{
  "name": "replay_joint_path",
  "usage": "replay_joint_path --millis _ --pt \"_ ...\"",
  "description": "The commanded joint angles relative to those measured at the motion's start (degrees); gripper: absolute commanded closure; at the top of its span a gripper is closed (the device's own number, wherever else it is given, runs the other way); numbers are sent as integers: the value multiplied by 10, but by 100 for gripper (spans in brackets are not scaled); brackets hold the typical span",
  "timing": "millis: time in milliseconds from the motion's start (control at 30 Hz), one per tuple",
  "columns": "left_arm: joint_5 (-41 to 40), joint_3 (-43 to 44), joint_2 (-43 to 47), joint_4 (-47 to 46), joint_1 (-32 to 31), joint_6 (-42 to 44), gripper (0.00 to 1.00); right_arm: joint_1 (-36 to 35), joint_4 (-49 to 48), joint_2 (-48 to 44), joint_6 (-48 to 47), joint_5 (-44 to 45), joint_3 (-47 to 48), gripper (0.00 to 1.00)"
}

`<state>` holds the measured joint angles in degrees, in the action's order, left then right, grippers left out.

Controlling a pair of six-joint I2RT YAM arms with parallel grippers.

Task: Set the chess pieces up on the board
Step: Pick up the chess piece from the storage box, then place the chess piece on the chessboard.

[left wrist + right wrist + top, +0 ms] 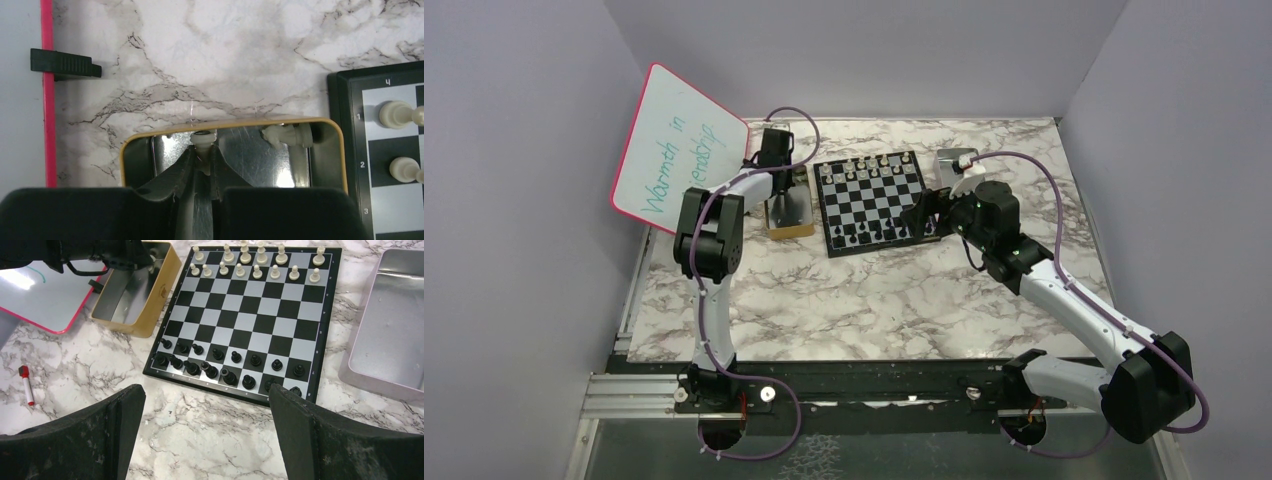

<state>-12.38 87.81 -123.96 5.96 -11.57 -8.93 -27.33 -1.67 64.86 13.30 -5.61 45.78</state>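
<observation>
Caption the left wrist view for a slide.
Left gripper pinches a pale chess piece inside the gold-rimmed tin; a second piece lies beside it, board at right.

Left end effector, pointing down, pinches a pale piece; right end effector hovers with jaws wide.

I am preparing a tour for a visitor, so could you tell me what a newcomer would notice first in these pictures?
The board, in the middle, stands nearly full: black pieces along its near rows, pale pieces along the far ones. Just left of it, the left jaws pinch a pale piece inside a gold-rimmed tin, with a second piece lying beside it. A pink-rimmed whiteboard leans at the far left.
</observation>
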Motion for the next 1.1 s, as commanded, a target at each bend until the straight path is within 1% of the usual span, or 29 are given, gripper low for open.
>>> replay_joint_path --millis 0,167,333,433,500,600,667,733,833,933,1000,1067 --pt "38 -10 55 30 4 1 88 0 -20 5 23 32 7 0" --pt "71 2 87 74 4 -3 90 1 -8 11 31 52 18 0" --pt "103 6 126 120 4 3 91 1 3 14 44 53 32 0" --pt "131 0 156 144 4 3 92 0 -10 26 24 23 31 0" --pt "172 -7 178 154 4 -3 92 1 -33 39 6 0 28 0" --pt "243 -8 205 177 4 -6 92 1 -54 79 -23 -13 55 0" --pt "287 -7 216 196 4 -10 92 0 -53 103 -46 -25 86 4" --pt "326 -11 227 209 2 -16 92 1 -60 124 -99 -69 108 7" --pt "356 -18 240 225 -6 -23 92 0 -99 145 -196 -173 105 10" --pt "407 -33 256 230 -13 -29 92 1 -163 154 -290 -262 67 11" --pt "444 -39 264 234 -20 -30 92 0 -190 154 -359 -297 45 13" --pt "462 -44 275 243 -33 -27 92 0 -234 152 -419 -327 20 17"
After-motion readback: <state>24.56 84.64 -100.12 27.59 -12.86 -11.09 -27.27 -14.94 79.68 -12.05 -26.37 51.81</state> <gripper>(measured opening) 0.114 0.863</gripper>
